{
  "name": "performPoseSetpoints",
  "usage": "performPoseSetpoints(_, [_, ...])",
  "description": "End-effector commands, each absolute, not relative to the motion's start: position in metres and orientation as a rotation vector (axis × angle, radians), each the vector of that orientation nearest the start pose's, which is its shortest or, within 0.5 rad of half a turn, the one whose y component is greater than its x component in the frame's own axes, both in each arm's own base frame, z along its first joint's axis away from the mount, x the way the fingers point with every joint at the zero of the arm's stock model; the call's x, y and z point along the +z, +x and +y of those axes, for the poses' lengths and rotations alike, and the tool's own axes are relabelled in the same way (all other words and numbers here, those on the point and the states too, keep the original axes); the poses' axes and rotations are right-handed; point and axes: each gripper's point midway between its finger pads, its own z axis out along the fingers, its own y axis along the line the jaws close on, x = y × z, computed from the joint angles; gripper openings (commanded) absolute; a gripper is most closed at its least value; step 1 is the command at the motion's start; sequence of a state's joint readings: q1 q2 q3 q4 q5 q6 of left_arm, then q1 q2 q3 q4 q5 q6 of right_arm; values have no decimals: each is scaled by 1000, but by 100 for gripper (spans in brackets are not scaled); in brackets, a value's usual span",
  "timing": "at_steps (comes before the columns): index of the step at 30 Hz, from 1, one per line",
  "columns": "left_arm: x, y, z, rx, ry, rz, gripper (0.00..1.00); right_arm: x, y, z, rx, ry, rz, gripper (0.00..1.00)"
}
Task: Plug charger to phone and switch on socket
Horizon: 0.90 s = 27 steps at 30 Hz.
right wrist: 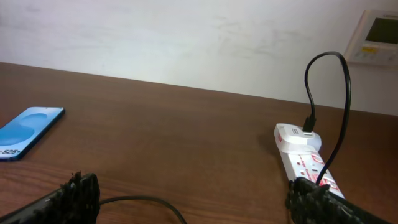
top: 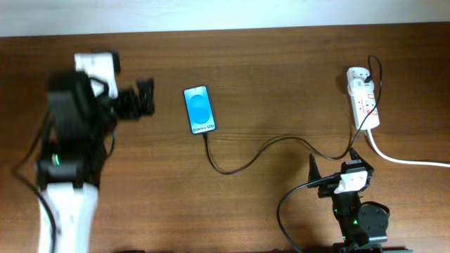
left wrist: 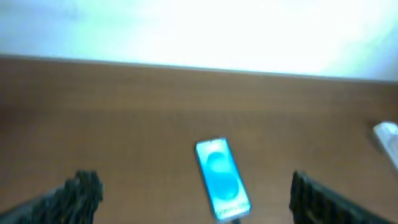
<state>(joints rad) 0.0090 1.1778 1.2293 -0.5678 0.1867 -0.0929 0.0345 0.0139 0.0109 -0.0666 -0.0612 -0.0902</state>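
The phone [top: 200, 109] lies flat near the table's middle, blue screen up. The thin black charger cable [top: 267, 149] runs from its lower end across the table to the white plug block on the socket [top: 363, 98] at the far right. My left gripper [top: 144, 98] is open and empty, left of the phone; the phone [left wrist: 222, 178] shows blurred between its fingers [left wrist: 193, 196] in the left wrist view. My right gripper [top: 332, 163] is open and empty below the socket. The right wrist view shows the socket [right wrist: 308, 163], the cable [right wrist: 143, 202] and the phone [right wrist: 28, 132].
The thick white cord [top: 408, 160] leaves the socket toward the right edge. A white wall [right wrist: 186, 43] backs the table's far edge. A wall panel [right wrist: 376, 34] hangs at the upper right.
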Motion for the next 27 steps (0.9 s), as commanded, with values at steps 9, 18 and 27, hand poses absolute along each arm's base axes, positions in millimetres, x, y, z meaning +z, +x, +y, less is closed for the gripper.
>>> performPoseSetpoints(9, [217,261,-25,-54,187,1562,99,158,245,22,16,-168,1632,98])
performPoseSetpoints(18, [176,245,-25,83,320,1536,99,158,245,22,16,-168,1632,98])
performPoseSetpoints(27, [161,244,-25,78,327,1600,99,158,245,22,16,-168,1632,98])
